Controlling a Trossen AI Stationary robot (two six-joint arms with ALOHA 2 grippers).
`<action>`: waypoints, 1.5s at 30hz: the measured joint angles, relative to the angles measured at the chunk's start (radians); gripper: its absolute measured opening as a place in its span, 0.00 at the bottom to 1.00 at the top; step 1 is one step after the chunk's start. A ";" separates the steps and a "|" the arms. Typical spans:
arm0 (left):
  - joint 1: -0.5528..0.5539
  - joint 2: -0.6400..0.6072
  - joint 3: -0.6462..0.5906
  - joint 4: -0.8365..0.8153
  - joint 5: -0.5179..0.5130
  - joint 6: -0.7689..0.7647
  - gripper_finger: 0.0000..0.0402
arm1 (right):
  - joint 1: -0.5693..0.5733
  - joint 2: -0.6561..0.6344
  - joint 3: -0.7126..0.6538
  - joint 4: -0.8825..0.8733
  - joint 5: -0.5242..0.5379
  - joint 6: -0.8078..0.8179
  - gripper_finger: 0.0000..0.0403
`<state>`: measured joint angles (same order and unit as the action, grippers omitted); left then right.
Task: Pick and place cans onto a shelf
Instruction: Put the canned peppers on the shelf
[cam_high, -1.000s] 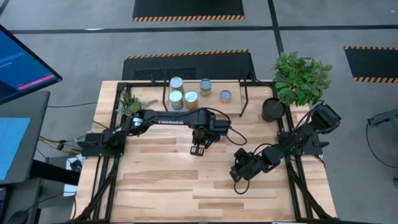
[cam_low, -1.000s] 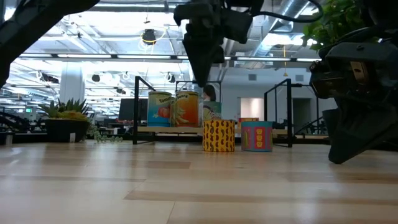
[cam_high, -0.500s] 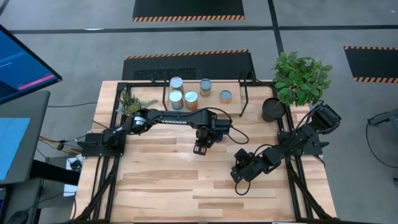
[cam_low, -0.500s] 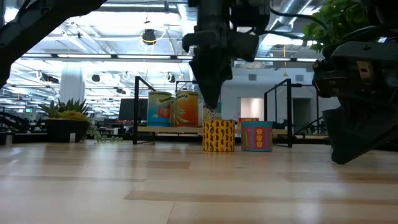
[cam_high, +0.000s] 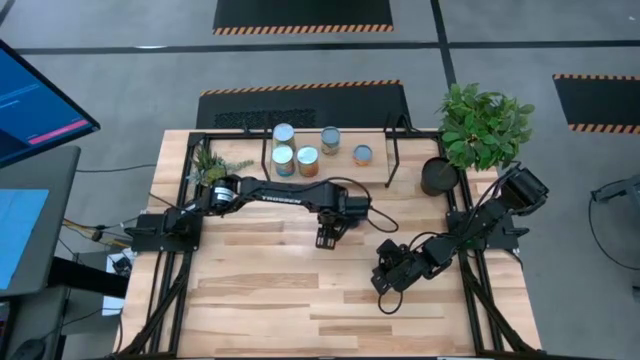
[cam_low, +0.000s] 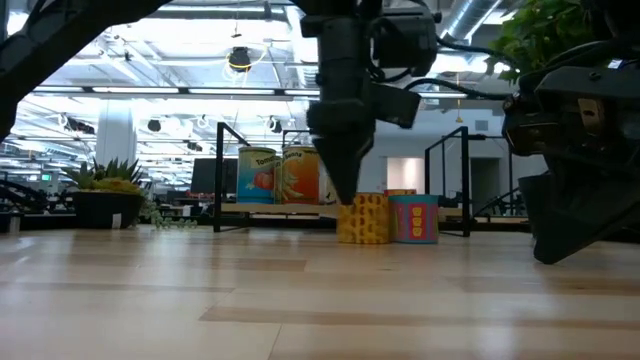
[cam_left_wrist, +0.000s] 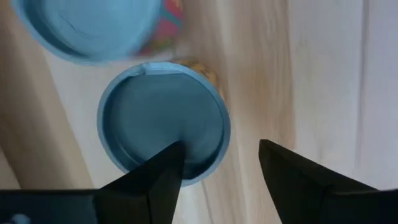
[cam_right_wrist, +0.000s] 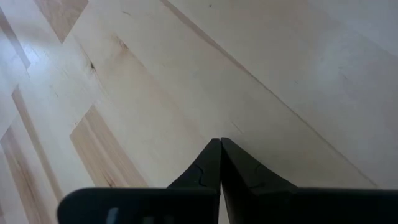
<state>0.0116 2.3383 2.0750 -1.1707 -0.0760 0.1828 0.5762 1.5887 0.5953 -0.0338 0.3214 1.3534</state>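
L gripper (cam_high: 325, 240) open over blue-lidded can (cam_left_wrist: 163, 121) at table centre, off-centre so not yet gripping; 5 cans (cam_high: 297, 160) stand on shelf (cam_high: 375, 165) at 12 o'clock; R gripper (cam_right_wrist: 220, 163) closed, parked at 4 o'clock.

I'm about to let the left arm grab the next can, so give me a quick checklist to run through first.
1. Left gripper open: ok.
2. Blue-topped can centred between the fingers: not ok, it sits off to one side, under one fingertip.
3. Neighbouring can clear of the fingers: cannot tell, it stands close beside the target.
4. Right gripper shut and low over the table, away from the cans: ok.
5. Shelf has bare board beside its cans: ok.
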 joint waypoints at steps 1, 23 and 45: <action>0.000 0.001 0.000 0.020 -0.003 0.000 0.49 | 0.000 0.000 0.000 0.000 0.000 0.000 0.06; -0.003 0.009 0.198 -0.146 -0.091 0.117 0.00 | 0.000 0.000 0.001 -0.014 0.000 0.000 0.07; 0.230 0.031 0.277 -0.041 -0.132 0.318 0.00 | 0.000 0.001 -0.001 0.008 -0.004 0.008 0.06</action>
<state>0.2419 2.3695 2.3524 -1.2121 -0.2081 0.5005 0.5758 1.5894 0.5945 -0.0255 0.3179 1.3617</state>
